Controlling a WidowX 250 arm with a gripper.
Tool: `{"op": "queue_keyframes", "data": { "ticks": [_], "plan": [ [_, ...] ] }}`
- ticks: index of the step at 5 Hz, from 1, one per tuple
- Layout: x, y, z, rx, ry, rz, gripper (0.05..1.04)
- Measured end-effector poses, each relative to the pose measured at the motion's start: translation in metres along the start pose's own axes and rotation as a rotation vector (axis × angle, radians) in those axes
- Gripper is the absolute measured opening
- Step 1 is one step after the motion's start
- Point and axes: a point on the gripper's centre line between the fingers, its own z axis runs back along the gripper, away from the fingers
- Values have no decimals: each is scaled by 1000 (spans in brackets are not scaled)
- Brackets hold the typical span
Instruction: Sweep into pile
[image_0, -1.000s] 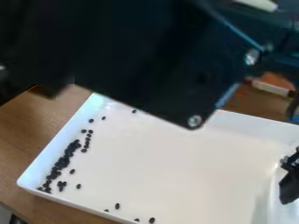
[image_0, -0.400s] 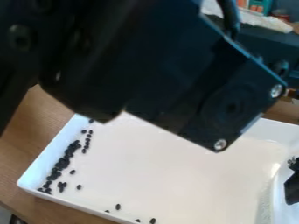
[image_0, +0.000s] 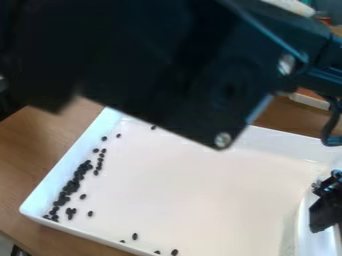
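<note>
Looming over the top of the white tray (image_0: 194, 195), your black arm (image_0: 167, 75) reached across the view, its end effector (image_0: 325, 210) at the right edge — whether apart or together, you could not tell. Most dark beans (image_0: 71, 186) lay clustered along the tray's left wall — others sat scattered near its top and bottom edges, above the wooden bench (image_0: 27, 155).

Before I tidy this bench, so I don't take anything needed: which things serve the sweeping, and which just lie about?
For the job:
- small black pieces
- white tray
- robot arm

Just lying about:
- orange-and-white item beyond the tray
</note>
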Motion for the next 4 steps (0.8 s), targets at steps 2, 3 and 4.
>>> {"op": "queue_keyframes", "data": {
  "ticks": [2,3,4],
  "plan": [
    [-1,42,-19,47,-14,21,498],
    [-1,60,-28,69,-5,23,498],
    [0,82,-38,97,-8,27,498]
  ]
}}
